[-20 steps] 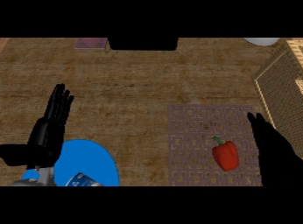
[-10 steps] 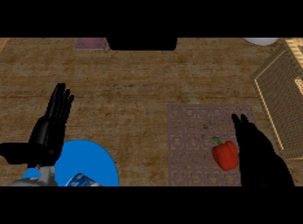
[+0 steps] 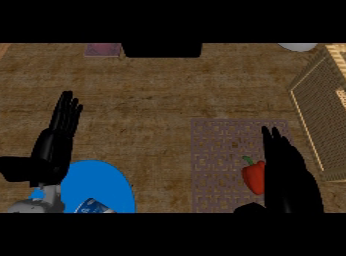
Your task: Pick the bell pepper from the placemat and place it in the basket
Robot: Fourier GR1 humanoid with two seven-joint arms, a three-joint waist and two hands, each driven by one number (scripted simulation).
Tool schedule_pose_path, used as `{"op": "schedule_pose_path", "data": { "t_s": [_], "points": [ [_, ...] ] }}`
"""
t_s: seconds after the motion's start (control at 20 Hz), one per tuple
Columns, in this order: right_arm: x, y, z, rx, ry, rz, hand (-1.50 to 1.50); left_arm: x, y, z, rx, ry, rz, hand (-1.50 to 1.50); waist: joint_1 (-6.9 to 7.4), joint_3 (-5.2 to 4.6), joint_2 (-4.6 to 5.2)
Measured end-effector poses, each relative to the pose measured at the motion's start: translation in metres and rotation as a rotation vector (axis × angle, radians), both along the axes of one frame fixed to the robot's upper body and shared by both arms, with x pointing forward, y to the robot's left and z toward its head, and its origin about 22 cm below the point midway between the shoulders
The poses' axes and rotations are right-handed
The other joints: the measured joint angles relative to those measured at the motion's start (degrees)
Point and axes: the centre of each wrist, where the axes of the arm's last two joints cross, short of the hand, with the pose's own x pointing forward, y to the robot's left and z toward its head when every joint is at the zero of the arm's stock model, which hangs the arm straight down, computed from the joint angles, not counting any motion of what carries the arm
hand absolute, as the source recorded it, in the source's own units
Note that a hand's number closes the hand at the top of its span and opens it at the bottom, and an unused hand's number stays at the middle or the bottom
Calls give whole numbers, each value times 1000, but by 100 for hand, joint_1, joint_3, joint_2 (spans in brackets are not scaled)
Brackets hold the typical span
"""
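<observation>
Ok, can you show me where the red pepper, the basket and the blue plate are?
bell pepper (image 3: 253, 176): head view, on its red body.
basket (image 3: 325, 102): head view, on its woven floor.
blue plate (image 3: 102, 187): head view, on its bare middle.

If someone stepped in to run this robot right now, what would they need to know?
Right hand: open, fingers straight, right beside the bell pepper, not curled round it.
Left hand: open, resting at the left, above the blue plate.
Bell pepper: lying on the placemat.
Basket: at the right edge, with no pepper in it.
Done: right hand brought up to the pepper.
Left: grasp the pepper, lift it, carry it right, set it in the basket.
</observation>
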Motion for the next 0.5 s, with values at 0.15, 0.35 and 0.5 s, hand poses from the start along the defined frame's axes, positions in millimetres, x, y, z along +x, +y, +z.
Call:
{"op": "schedule_pose_path", "data": {
  "t_s": [0.15, 0.35, 0.5],
  "points": [
    [4, -5, -3, -4, 14, -14, -150, -6, 3, -3, 0, 2, -1, 0, 6, 0, -2],
    [7, -3, -10, -7, 27, -26, -150, -9, -1, -4, -5, 0, -7, 0, 6, 2, 0],
    [15, -8, -19, -14, 59, -41, -150, -9, -2, -4, 0, 1, -4, 0, 5, 2, 2]
  ]
}}
